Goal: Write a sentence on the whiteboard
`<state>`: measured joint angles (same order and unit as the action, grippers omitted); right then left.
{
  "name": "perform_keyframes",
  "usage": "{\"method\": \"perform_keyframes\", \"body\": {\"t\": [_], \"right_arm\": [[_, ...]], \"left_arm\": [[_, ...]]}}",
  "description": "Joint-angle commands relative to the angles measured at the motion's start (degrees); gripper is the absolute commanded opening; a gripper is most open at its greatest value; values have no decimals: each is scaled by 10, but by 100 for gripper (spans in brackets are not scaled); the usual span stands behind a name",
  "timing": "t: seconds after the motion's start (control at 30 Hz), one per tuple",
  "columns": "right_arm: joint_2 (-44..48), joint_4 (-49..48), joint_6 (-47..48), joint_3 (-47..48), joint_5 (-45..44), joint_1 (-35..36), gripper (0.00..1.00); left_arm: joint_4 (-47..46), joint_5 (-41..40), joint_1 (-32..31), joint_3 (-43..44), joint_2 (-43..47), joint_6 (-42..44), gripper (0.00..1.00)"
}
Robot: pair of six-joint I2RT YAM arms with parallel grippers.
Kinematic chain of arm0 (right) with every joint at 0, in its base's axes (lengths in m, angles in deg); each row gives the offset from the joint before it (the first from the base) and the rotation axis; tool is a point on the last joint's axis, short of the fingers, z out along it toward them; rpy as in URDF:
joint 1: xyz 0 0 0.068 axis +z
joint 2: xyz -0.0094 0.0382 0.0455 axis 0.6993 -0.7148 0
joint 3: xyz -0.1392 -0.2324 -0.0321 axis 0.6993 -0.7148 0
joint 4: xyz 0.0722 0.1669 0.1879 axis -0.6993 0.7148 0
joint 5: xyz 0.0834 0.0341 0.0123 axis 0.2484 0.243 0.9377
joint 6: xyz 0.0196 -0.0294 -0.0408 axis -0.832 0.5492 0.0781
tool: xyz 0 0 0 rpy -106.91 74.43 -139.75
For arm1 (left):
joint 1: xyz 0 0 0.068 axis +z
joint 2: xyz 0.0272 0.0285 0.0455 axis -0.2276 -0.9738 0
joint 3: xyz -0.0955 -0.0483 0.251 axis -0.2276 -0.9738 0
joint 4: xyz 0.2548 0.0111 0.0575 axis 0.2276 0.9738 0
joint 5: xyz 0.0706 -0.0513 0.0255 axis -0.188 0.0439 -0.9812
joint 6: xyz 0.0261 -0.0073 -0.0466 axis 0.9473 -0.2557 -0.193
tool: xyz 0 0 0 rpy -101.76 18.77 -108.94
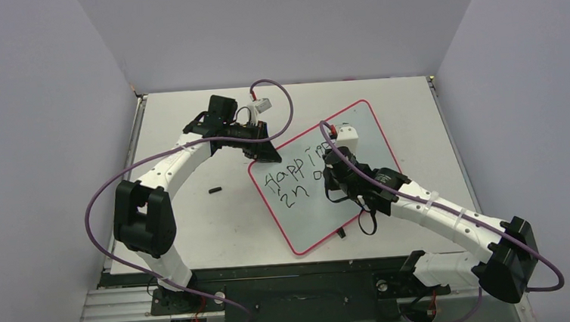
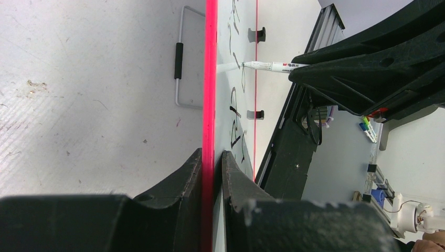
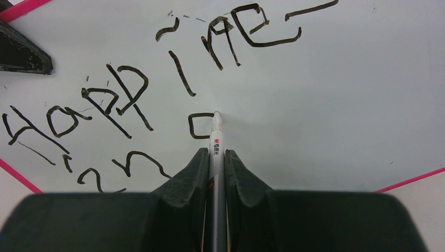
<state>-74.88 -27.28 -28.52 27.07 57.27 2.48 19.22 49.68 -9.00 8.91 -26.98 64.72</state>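
Observation:
The whiteboard [image 1: 313, 220] lies tilted on the table, white with a thin red rim [image 2: 210, 79]. My left gripper [image 1: 262, 153] is shut on its far-left edge, one jaw on each face [image 2: 212, 157]. The sentence [image 1: 291, 177] reads roughly "Happine" above "in", followed by a small round letter [image 3: 157, 89]. My right gripper [image 3: 216, 155] is shut on a white marker [image 3: 216, 136]. The marker's tip touches the board [image 3: 325, 94] at the right side of that round letter. The marker [image 2: 267, 66] also shows in the left wrist view.
A wire handle with a black grip [image 2: 179, 58] shows beside the board's rim. Two black tabs [image 2: 256, 34] sit at the board's near edge. Walls enclose the table on three sides.

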Motion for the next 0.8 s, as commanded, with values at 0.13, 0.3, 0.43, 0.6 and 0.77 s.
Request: {"method": "perform_keyframes", "body": {"t": [0.13, 0.3, 0.43, 0.6, 0.77], "right_arm": [[11, -11, -10, -44, 12, -2, 0], [28, -8, -23, -76, 24, 7, 0], [42, -7, -37, -104, 23, 21, 0], [55, -2, -58, -122, 16, 41, 0], [67, 7, -75, -141, 8, 61, 0]], "left_arm": [[-26, 9, -10, 19, 31, 20, 0], [-23, 7, -10, 20, 33, 21, 0], [-20, 6, -10, 20, 36, 21, 0], [-16, 4, -11, 23, 35, 21, 0], [-9, 3, -11, 29, 31, 25, 0]]}}
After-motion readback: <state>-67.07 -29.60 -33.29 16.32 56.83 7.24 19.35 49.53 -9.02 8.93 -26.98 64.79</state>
